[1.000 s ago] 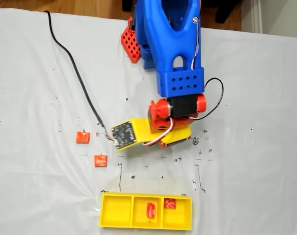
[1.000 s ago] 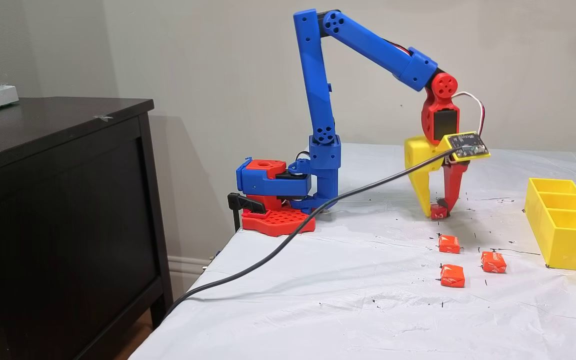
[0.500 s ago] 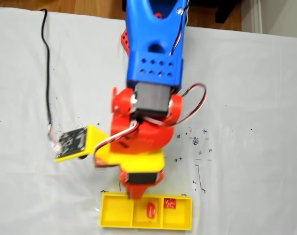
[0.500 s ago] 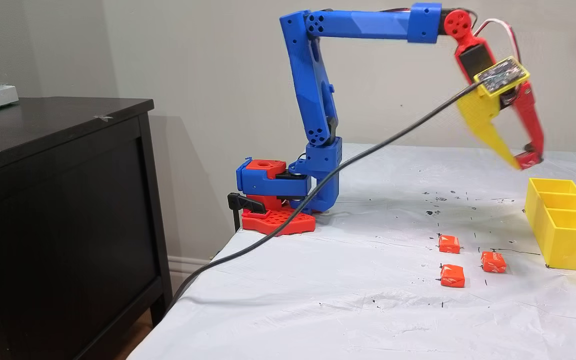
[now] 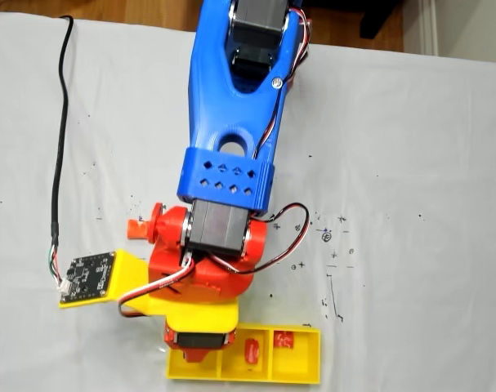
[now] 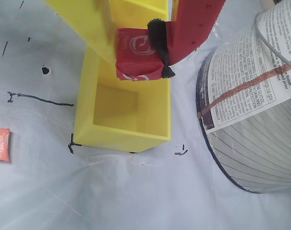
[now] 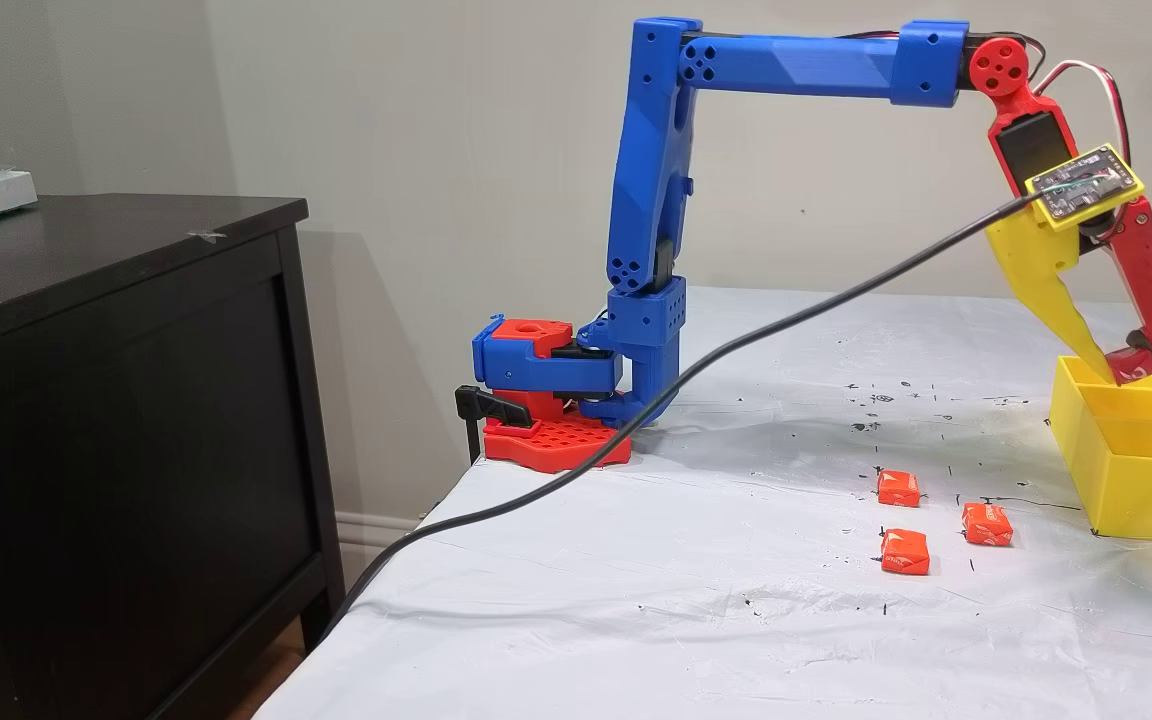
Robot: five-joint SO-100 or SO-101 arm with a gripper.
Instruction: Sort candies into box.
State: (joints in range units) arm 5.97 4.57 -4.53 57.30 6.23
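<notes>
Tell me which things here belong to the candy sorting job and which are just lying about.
Job things:
- red candy with white marks, held in the tool
- yellow three-compartment tray
- two red candies in the tray
- three orange-red candies on the cloth

Lying about:
- dark wooden cabinet
- round printed container

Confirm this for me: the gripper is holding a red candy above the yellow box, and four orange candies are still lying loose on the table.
Not quite. The gripper does hold a red candy above the yellow box, but the side fixed view shows three orange candies on the table, not four: one, another and a third.
</notes>
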